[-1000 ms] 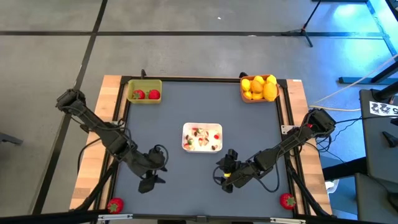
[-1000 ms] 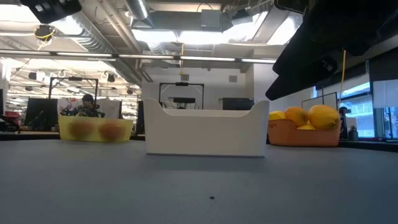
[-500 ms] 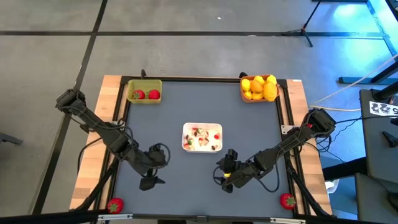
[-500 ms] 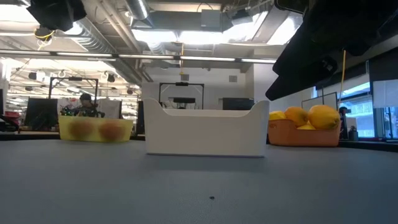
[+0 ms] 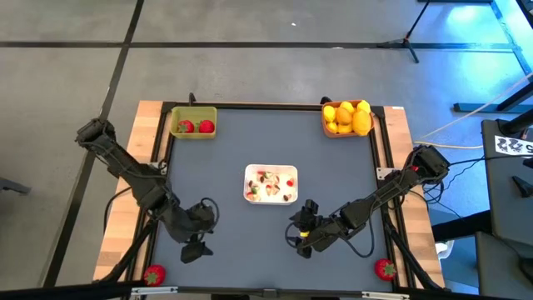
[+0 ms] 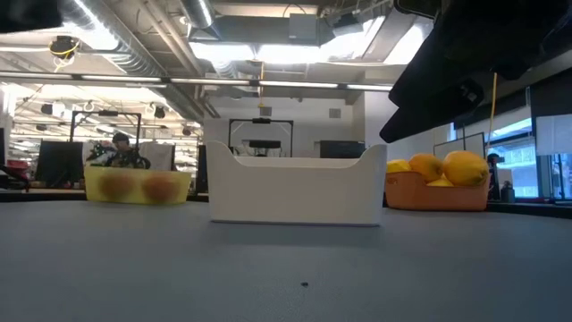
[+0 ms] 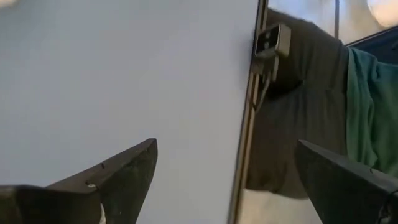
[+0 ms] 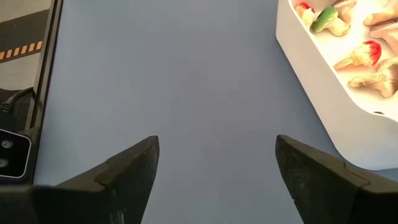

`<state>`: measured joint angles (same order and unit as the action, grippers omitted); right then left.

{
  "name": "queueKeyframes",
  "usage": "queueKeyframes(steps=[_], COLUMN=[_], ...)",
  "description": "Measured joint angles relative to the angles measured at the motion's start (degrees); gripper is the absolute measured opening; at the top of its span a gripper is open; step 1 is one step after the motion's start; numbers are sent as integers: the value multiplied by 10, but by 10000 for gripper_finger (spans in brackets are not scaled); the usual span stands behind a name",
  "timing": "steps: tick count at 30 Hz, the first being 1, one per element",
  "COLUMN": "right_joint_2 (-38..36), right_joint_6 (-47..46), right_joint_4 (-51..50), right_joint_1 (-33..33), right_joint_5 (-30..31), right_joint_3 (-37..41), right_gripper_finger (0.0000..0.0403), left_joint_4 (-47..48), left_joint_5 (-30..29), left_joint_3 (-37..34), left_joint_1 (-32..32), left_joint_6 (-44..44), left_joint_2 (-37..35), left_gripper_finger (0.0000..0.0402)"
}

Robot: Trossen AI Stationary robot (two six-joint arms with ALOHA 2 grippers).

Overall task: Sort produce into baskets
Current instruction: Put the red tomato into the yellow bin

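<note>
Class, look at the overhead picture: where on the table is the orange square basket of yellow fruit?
In the high view the orange square basket sits in the table's far right corner, on the right arm's side, opposite the yellow-green basket and beyond the white tray.

Even, bright overhead light in the high view; soft dark shadows under both arms on the grey table; blue cast at far right floor; low view backlit by ceiling lights, glare there; yellow-green basket blurred, near tabletop soft; left wrist view washed out, pale, fingers out of focus; right wrist view clear, evenly lit.
</note>
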<state>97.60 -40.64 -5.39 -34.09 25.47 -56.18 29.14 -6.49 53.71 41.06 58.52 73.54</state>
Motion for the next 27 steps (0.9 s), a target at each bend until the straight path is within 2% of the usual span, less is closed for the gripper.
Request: queueKeyframes(steps=[14, 23, 27], right_joint_2=[0, 0, 0], right_joint_6=[4, 9, 13], right_joint_4=[0, 9, 11], right_joint_1=[0, 0, 0], right_joint_5=[-5, -5, 4], right_joint_3=[0, 0, 0], right_gripper_finger=[319, 319, 319], left_joint_4=[154, 179, 174], left_joint_5=[0, 37, 79], left_joint_3=[0, 0, 0], left_joint_1=[149, 167, 158], left_joint_6=[302, 333, 345], left_joint_2=[2, 38, 67], left_gripper_finger=[363, 363, 363])
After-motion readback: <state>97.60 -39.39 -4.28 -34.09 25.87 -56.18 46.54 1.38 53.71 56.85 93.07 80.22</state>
